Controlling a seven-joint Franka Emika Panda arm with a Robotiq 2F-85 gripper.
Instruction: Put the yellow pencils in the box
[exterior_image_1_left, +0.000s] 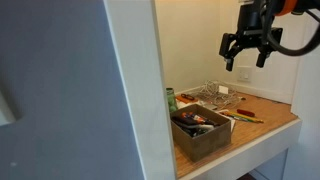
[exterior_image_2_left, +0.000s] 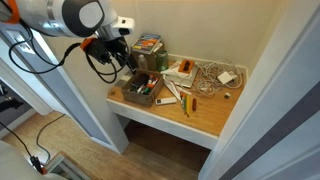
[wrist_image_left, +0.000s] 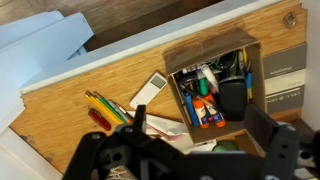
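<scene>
The yellow pencils (wrist_image_left: 104, 103) lie on the wooden shelf, left of the box in the wrist view. They also show in both exterior views (exterior_image_2_left: 186, 101) (exterior_image_1_left: 247, 118). The box (wrist_image_left: 205, 48) is low and brown, and holds glue sticks, markers and a dark item. It shows in both exterior views (exterior_image_1_left: 205, 141) (exterior_image_2_left: 130, 99). My gripper (wrist_image_left: 200, 130) is open and empty. It hangs well above the shelf, up and right of the box in the first exterior view and by its far left corner in the second.
A small red item (wrist_image_left: 98, 119) lies beside the pencils. A white flat item (wrist_image_left: 152, 88) lies next to the box. A tangle of white cables lies at the back. White walls enclose the shelf (exterior_image_2_left: 200, 118).
</scene>
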